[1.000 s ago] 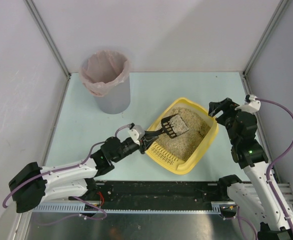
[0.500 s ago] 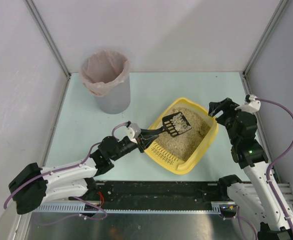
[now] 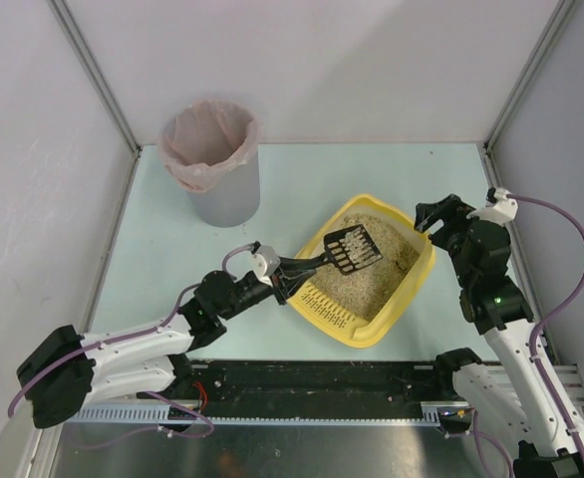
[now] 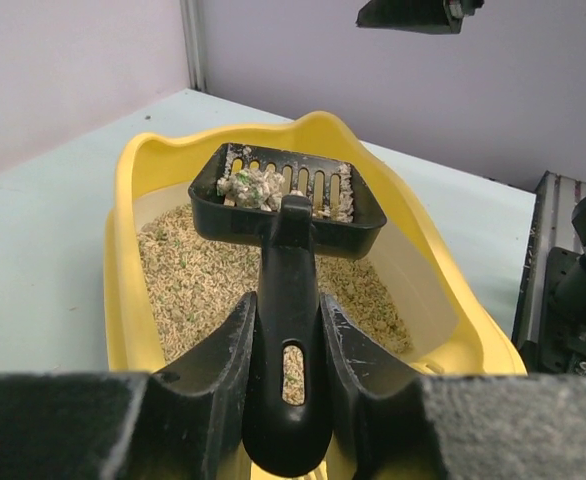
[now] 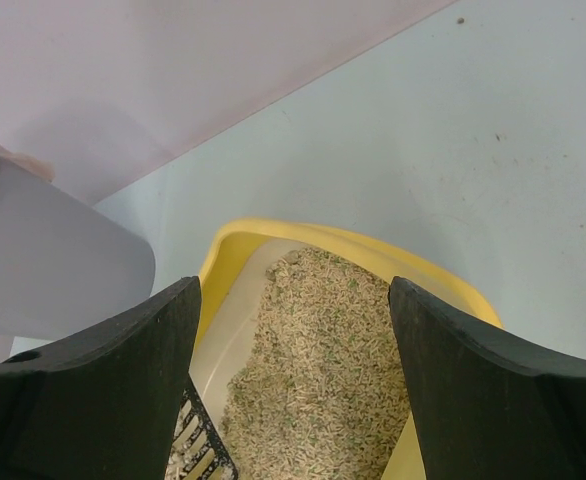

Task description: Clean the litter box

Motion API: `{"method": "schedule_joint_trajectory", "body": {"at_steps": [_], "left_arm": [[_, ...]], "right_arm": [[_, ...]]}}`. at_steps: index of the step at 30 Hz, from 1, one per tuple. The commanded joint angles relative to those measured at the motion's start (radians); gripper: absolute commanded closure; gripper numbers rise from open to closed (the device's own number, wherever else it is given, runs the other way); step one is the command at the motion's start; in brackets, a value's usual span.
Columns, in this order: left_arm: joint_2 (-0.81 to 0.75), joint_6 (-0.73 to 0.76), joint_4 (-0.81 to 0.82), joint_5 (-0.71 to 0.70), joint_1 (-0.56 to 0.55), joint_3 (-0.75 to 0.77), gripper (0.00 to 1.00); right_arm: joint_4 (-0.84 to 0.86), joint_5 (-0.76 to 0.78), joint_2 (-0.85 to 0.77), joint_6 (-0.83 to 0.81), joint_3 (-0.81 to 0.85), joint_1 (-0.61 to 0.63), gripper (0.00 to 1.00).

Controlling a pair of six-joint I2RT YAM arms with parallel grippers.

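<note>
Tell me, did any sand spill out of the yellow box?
No spill that I can see. The litter lies inside the litter box, and I see no grains on the table around it. The left gripper holds the scoop, with a clump in it, above the box.

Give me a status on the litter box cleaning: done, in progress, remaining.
Done: a clump sits in the black scoop. In hand: the left pincer grips the scoop's handle above the litter box; the right pincer hangs open at its rim. Left: tip the clump into the pink-lined bin, then probably sift the rest.
</note>
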Motion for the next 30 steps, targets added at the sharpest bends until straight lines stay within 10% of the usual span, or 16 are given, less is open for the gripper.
{"method": "schedule_joint_trajectory", "body": {"at_steps": [1, 10, 30], "left_arm": [[0.0, -0.008, 0.069, 0.083, -0.007, 0.027, 1.0], [-0.029, -0.024, 0.072, -0.093, -0.001, -0.026, 1.0], [-0.005, -0.052, 0.098, 0.028, -0.023, -0.032, 1.0]], "right_arm": [[0.048, -0.004, 0.003, -0.001, 0.001, 0.0, 0.2], [0.042, 0.007, -0.007, -0.004, 0.002, 0.0, 0.19], [0.042, 0.001, -0.003, -0.007, 0.001, 0.0, 0.19]]}}
